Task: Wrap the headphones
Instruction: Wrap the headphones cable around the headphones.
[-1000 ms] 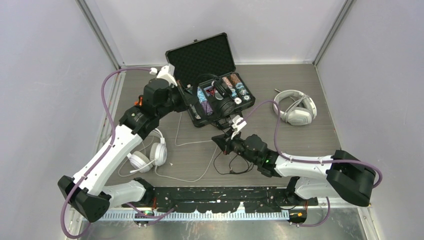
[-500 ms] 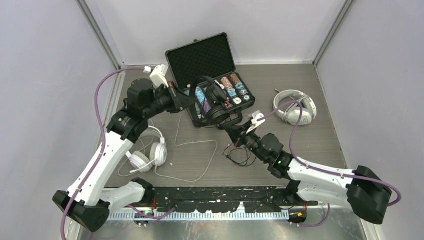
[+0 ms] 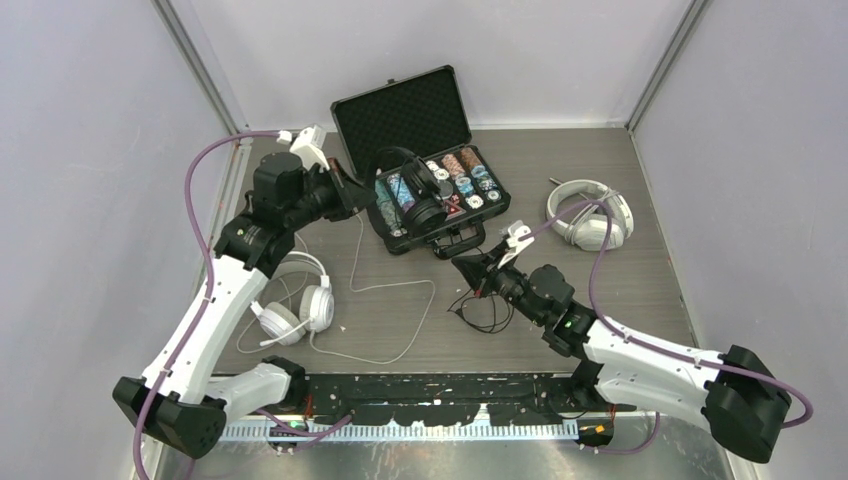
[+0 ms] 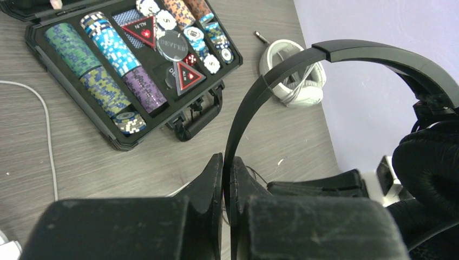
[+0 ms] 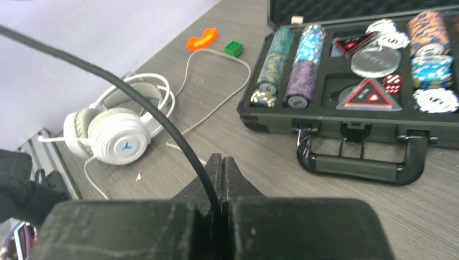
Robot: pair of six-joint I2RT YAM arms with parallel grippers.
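1. Since the earlier frame, the left gripper (image 3: 360,196) (image 4: 227,162) has drawn the black on-ear headphones (image 3: 418,196) (image 4: 325,54) toward the upper left, above the open poker-chip case (image 3: 400,118) (image 4: 108,140).
2. Its fingers pinch the thin headband, holding the headset off the table.
3. At centre frame, the right gripper (image 3: 464,264) (image 5: 222,160) is pressed together on the black cord (image 3: 486,312) (image 5: 135,97).
4. The white round-cup headset (image 3: 296,306) (image 5: 113,135) lies at lower left, and the white-grey over-ear pair (image 3: 590,216) (image 4: 295,81) lies at right.
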